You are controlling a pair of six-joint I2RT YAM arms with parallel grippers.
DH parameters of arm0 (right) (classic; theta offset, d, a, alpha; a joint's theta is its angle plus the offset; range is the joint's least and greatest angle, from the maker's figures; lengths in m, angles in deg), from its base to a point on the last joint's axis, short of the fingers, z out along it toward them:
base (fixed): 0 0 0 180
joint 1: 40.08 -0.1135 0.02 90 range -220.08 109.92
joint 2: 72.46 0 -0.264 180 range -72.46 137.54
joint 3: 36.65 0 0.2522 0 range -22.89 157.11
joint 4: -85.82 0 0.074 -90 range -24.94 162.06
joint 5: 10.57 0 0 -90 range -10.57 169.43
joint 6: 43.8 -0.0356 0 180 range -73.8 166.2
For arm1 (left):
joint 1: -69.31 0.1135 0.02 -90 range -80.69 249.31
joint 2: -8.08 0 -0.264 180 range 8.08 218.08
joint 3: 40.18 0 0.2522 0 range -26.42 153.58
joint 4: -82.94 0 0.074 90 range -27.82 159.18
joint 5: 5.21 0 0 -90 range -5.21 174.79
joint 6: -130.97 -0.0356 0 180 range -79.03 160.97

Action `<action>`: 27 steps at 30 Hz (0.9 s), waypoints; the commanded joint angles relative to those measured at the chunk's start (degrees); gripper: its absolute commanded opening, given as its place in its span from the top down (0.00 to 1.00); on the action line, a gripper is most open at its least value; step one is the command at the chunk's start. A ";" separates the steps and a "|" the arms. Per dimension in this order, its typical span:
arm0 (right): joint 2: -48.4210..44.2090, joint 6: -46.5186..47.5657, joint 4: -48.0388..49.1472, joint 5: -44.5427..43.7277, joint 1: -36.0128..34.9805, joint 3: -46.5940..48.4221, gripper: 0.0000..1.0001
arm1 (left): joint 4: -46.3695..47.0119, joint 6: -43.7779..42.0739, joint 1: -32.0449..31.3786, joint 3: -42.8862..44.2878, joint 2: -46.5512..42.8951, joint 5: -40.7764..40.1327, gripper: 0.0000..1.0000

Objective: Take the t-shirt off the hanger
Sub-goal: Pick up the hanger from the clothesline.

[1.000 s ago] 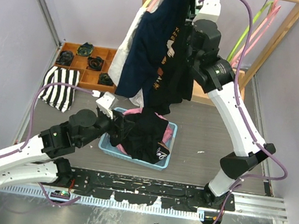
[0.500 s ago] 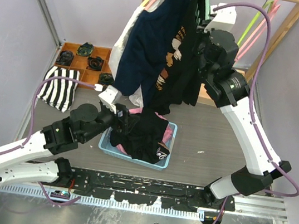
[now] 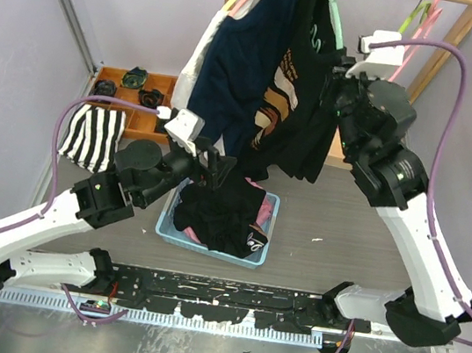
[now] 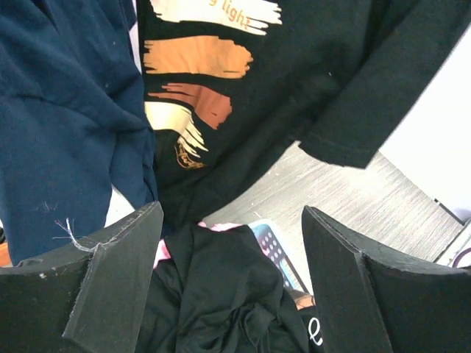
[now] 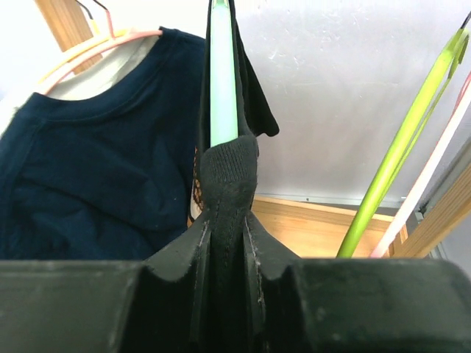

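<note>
Shows a black t-shirt [image 3: 297,115] with orange, brown and cream brush-stroke print, slung over a mint-green plastic hanger [image 5: 223,73] on the wooden rack [image 3: 449,44], just beside a navy t-shirt [image 3: 234,70]; pinches its ribbed collar in the right gripper [image 5: 227,232] (cloth bunched between the fingers [image 5: 193,246]); holds the left gripper [image 4: 229,220] wide apart, empty, near the hem, above a blue plastic basket [image 3: 262,253].

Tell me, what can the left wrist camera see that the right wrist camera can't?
Only the left wrist shows the painted stripes on the black shirt, the basket of clothes, and the open left gripper. Only the right wrist shows the green hanger, the right gripper pinching the shirt hung on it, and spare hangers. Both show the black shirt and the navy shirt.
</note>
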 commanded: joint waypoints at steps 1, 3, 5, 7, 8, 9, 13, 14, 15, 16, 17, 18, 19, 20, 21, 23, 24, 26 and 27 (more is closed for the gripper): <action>-6.80 -0.45 8.19 4.28 0.34 -0.61 0.99 | 1.57 -2.00 -0.13 3.93 1.59 -1.50 0.16; -8.53 -0.24 7.93 5.74 0.39 -1.53 0.99 | 1.19 -2.18 -0.15 5.23 2.40 -1.39 0.16; -10.05 -0.32 7.54 6.64 0.33 -2.47 0.99 | 0.52 -2.49 -0.18 7.09 3.35 -1.22 0.16; -11.64 -0.40 7.25 6.88 0.33 -3.13 0.99 | -0.04 -2.86 -0.16 8.59 3.88 -1.20 0.16; -12.41 -0.44 7.21 7.06 0.36 -3.40 0.99 | -0.32 -2.97 -0.16 9.31 4.08 -1.17 0.16; -13.48 -0.49 7.20 7.26 0.33 -3.56 0.99 | -0.51 -3.00 -0.15 9.89 4.19 -1.01 0.16; -16.35 -0.53 7.97 8.66 0.33 -3.30 0.99 | -1.14 -3.01 -0.13 11.39 4.62 -0.56 0.15; -16.97 -0.47 8.18 8.99 0.33 -2.96 0.99 | -1.38 -2.89 -0.13 11.77 4.80 -0.46 0.15; -17.38 -0.45 8.39 9.29 0.33 -2.51 0.99 | -1.67 -2.83 -0.14 12.25 5.07 -0.34 0.15; -17.75 -0.44 8.55 9.60 0.33 -1.91 0.99 | -2.15 -2.65 -0.20 12.78 5.40 -0.17 0.15; -18.11 -0.31 8.67 9.91 0.39 -1.50 0.99 | -2.65 -2.47 -0.21 13.32 5.78 0.10 0.15; -18.38 -0.22 8.88 10.44 0.34 -1.09 0.99 | -3.00 -2.22 -0.16 13.93 6.14 0.28 0.15; -18.74 -0.22 9.20 11.01 0.34 -0.74 0.99 | -3.29 -2.01 -0.17 14.42 6.49 0.60 0.15; -19.11 -0.27 9.61 11.53 0.36 -0.59 0.99 | -3.44 -1.91 -0.14 14.99 6.81 0.98 0.15; -19.48 -0.27 10.04 12.01 0.33 -0.58 0.99 | -3.56 -1.72 -0.13 15.36 7.04 1.23 0.15; -20.30 -0.51 10.92 13.03 0.38 -0.67 0.99 | -3.48 -1.53 -0.17 16.03 7.42 1.66 0.15; -20.78 -0.65 11.31 13.33 0.33 -0.74 0.99 | -3.44 -1.57 -0.17 16.29 7.55 1.81 0.15; -21.47 -0.86 12.07 13.99 0.33 -0.88 0.99 | -3.43 -1.69 -0.19 16.98 7.85 1.87 0.15; -21.73 -0.93 12.36 14.38 0.37 -1.00 0.99 | -3.48 -1.87 -0.15 17.31 7.97 1.96 0.15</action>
